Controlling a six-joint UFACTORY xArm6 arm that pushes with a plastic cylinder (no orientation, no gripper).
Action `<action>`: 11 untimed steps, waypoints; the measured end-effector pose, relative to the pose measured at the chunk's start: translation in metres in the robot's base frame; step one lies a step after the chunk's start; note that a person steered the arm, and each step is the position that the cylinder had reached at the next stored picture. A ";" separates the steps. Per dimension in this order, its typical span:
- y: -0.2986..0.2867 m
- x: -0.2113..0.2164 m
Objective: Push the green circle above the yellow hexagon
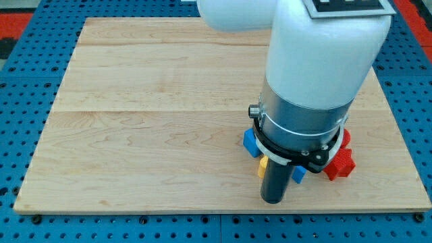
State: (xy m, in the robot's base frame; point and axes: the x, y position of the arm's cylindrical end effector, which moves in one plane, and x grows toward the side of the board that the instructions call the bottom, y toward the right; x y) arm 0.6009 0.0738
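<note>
The arm's white and grey body fills the view's right and covers most of the blocks. My tip (272,200) rests on the wooden board (148,128) near the view's bottom edge. A blue block (252,143) peeks out just above and left of the tip. A yellow block (262,167) shows as a small sliver touching the rod's left side. Another blue sliver (298,175) shows at the rod's right. Red blocks (341,162) sit further right. No green circle is visible; the arm may hide it.
The board lies on a blue perforated table (20,101). The board's bottom edge (202,212) runs just below the tip.
</note>
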 end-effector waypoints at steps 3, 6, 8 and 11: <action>0.071 0.001; 0.016 -0.097; 0.026 -0.077; -0.030 -0.173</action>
